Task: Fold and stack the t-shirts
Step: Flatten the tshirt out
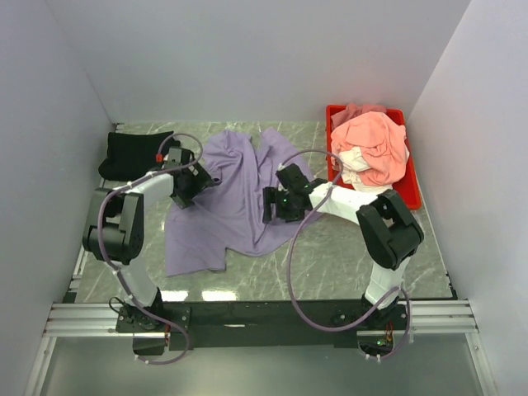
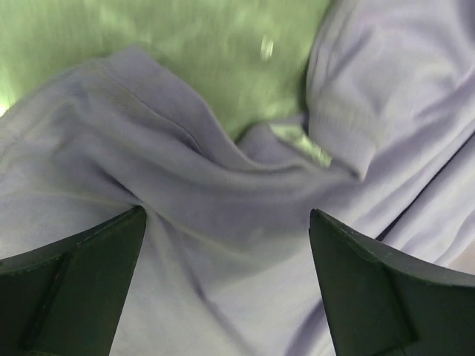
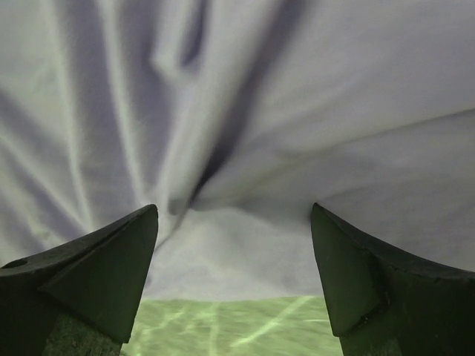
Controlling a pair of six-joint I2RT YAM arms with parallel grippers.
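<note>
Lavender t-shirt (image 1: 231,206) crumpled, black t-shirt (image 1: 132,153) left, red tray (image 1: 410,193) right — left hand (image 2: 226,222), right hand (image 3: 234,215) released above

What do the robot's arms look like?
The left arm and the right arm both have white links with chunky black joints. A purplish-grey cable loops loosely beside each one. The left gripper and the right gripper each have two dark, pointy, wedge-shaped fingers.

Lavender shirt (image 1: 235,198) is lying rumpled, partly spread, mid-worktop (image 1: 346,256). Black shirt (image 1: 134,153) is sitting folded, far left corner. Pink shirt (image 1: 375,140) is lying bunched over white shirt (image 1: 356,162) in red tray (image 1: 411,195), far right.
</note>
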